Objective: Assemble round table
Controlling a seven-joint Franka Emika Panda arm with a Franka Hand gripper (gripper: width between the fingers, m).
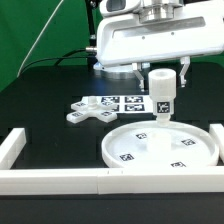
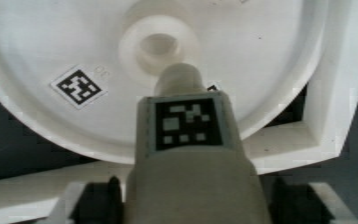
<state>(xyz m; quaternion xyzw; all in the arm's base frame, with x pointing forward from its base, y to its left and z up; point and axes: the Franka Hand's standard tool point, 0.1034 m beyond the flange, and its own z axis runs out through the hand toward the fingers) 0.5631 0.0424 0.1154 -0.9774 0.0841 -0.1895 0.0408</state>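
Note:
The large white round disc [image 1: 160, 148] lies flat on the black table at the front right, with tags on its face. My gripper [image 1: 162, 75] is shut on the short white cylinder leg [image 1: 162, 95] and holds it upright just above the disc's far part. In the wrist view the leg [image 2: 194, 130] fills the middle, its tagged side facing the camera. Its tip hangs close to the round socket [image 2: 156, 45] at the middle of the disc [image 2: 51, 40]. The dark fingers [image 2: 108, 200] press against both sides of the leg. The cross-shaped base [image 1: 92, 112] lies left of the disc.
The marker board [image 1: 122, 102] lies behind the base. A long white border rail [image 1: 60, 180] runs along the table's front, with a side piece [image 1: 10, 147] at the exterior view's left. A green backdrop stands at the back left.

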